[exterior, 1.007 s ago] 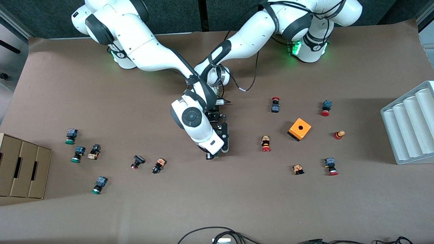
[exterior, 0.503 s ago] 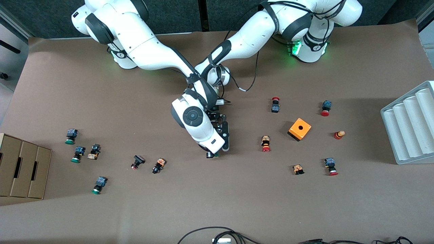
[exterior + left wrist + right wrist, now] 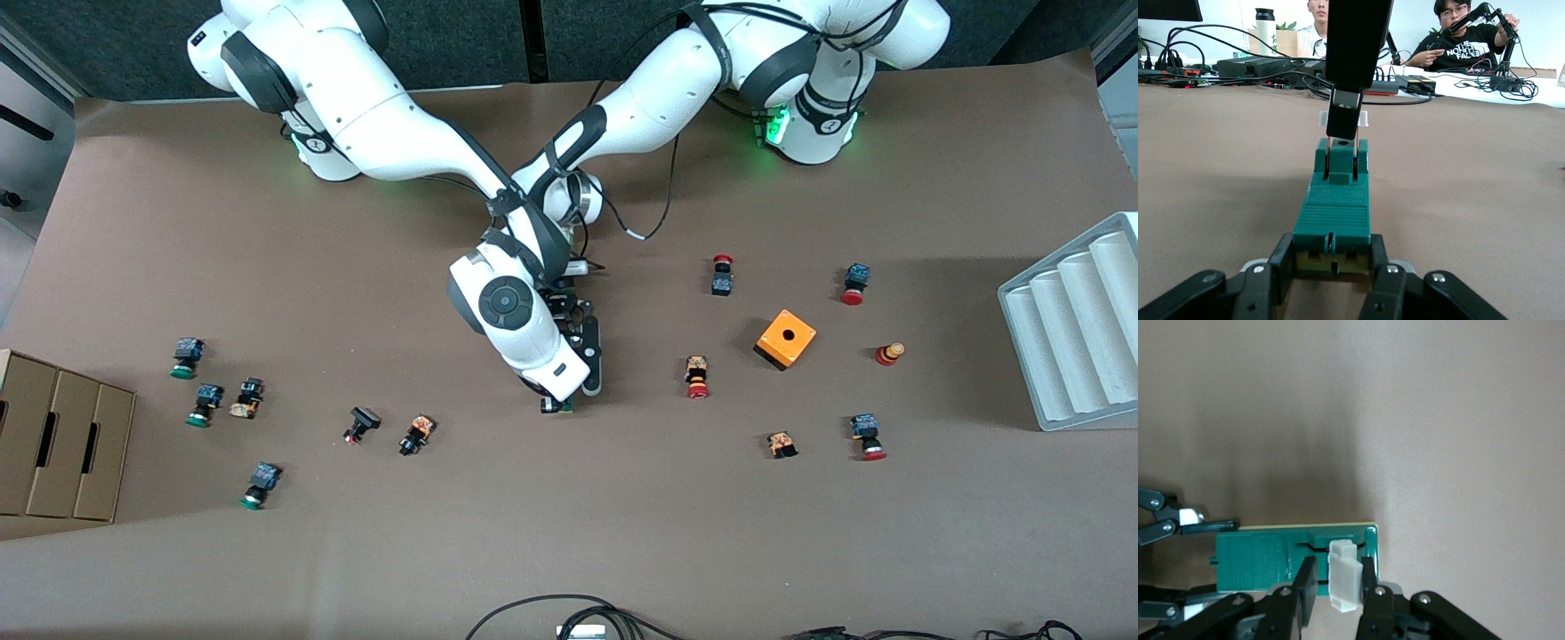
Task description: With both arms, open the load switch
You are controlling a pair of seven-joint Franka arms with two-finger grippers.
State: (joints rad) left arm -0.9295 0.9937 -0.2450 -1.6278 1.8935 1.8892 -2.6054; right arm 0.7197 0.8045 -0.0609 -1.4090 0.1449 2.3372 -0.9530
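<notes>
The dark green load switch (image 3: 1334, 208) lies on the brown table under the crossed arms. In the front view only its end nearer the camera (image 3: 558, 406) shows below the right arm's hand. My left gripper (image 3: 1331, 265) is shut on the switch's end farther from the front camera, one finger on each side. My right gripper (image 3: 1338, 583) comes down from above and is still part open around the white lever (image 3: 1343, 581) at the switch's other end. That lever (image 3: 1365, 119) also shows past the right gripper's finger (image 3: 1345, 110). The right arm's hand hides most of the left gripper in the front view.
An orange cube box (image 3: 786, 339) and several push buttons (image 3: 697, 376) lie toward the left arm's end. More push buttons (image 3: 417, 434) lie toward the right arm's end, near cardboard boxes (image 3: 62, 444). A grey ridged tray (image 3: 1076, 329) stands at the table's edge.
The right arm's hand has shifted very slightly away from the front camera. The left gripper's grip on the switch looks the same.
</notes>
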